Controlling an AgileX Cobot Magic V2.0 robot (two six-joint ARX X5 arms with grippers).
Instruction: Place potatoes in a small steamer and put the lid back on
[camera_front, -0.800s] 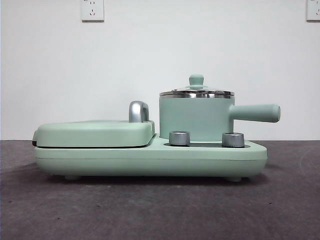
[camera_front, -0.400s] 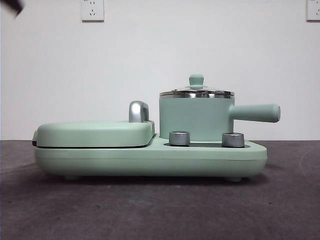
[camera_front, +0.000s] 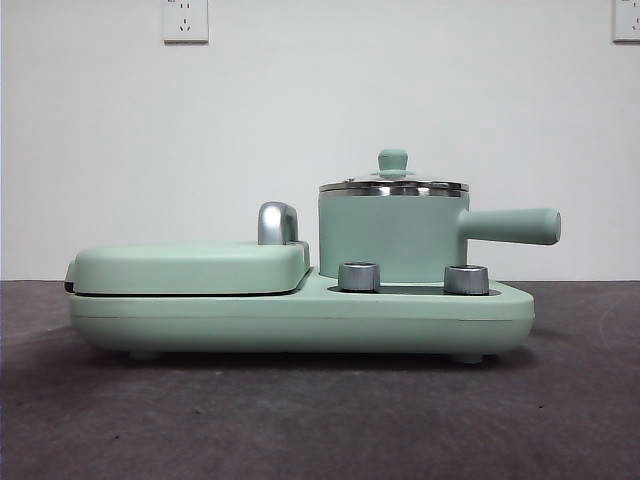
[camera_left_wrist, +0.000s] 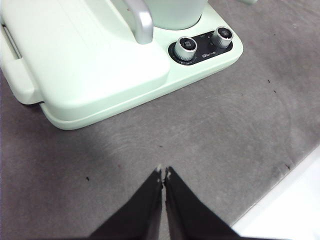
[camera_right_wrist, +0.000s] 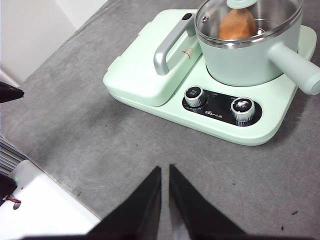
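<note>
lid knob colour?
Mint green, like the pot. The lid knob shows best in the front view.

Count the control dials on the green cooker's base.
2: one dial in front of the small steamer beside the griddle cover, the other dial under its side handle. None seem hidden.

A grey tabletop (camera_front: 300, 420) (matte, faintly scuffed) carries one mint-green cooking appliance (camera_front: 300, 320), resting on short feet, with bare surface all around it.

Even, bright light is washing my views — glare is whitening the griddle cover (camera_left_wrist: 85, 55), shadows staying soft.
</note>
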